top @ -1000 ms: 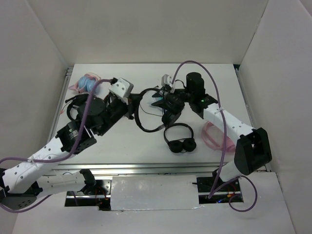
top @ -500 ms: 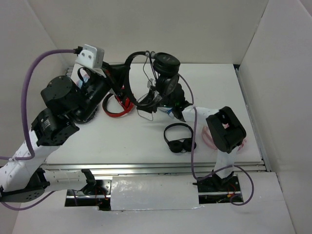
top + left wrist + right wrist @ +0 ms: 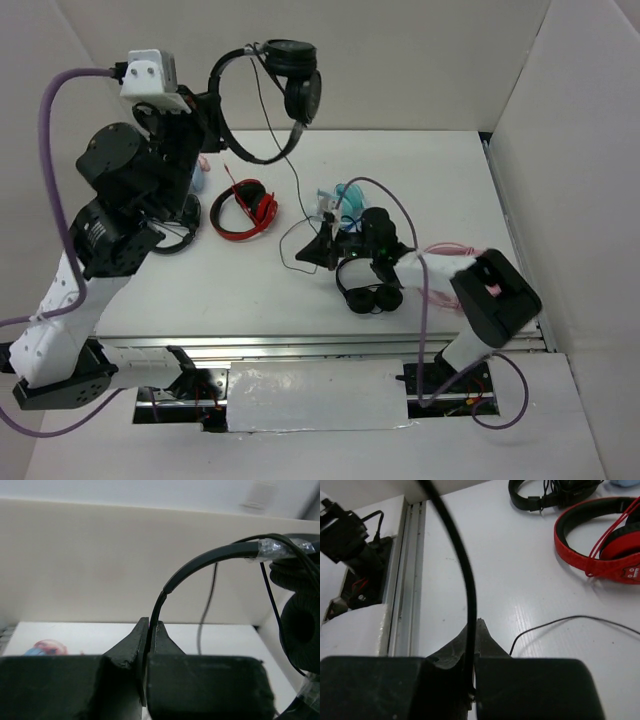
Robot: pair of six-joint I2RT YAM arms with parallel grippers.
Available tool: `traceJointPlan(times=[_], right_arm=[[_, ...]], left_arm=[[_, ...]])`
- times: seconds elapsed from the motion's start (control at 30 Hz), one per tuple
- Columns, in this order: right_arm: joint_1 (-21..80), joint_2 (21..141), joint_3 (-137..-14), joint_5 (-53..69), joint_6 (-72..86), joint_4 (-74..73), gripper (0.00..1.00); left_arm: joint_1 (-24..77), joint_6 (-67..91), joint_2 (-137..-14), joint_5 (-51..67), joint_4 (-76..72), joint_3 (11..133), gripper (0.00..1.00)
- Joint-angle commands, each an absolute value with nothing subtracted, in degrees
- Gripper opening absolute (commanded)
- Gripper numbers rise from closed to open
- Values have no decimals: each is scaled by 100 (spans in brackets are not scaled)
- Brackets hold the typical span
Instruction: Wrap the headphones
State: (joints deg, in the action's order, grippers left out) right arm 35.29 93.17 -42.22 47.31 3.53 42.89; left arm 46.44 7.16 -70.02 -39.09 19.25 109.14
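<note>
Top view: left end effector (image 3: 212, 103) clamps the headphones (image 3: 300, 92) aloft at 11 o'clock, cable (image 3: 297, 170) hanging toward 5 o'clock into the closed right end effector (image 3: 312, 252) near the table (image 3: 250, 290); left wrist: jaws pinch the headband (image 3: 210, 560); right wrist: jaws pinch the cable.

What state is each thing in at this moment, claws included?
headphones: held high above the table by the left claw.
cable: hanging down, pinched in the right claw.
left claw: shut on the headphones.
right claw: shut on the cable.
red headphones: lying flat on the table.
padded black headphones: lying on the table, untouched.
</note>
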Motion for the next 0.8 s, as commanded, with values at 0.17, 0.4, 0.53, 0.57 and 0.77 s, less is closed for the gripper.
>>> traceJointPlan(times=[0.17,0.4,0.53,0.57,0.77], right_arm=[[4332,6316,-2743,2280,255,2669,0],[4631,4774,-2899,-407,246,732,0],[4711,4282,-3190,-1272,62,45,0],[4737,4237,-3260,-1379,-112,-95,0],[4922,4184,-3647,-3021,-692,236,0]], left_arm=[[2269,1906,-7549,-2964,1925,10952,0],[652,2470,-7866,-1732,1960,10407,0],[308,2549,-7901,-1687,1872,9995,0],[186,2505,-7901,-1600,1855,9932,0],[193,2163,-7831,-1765,1539,9177,0]])
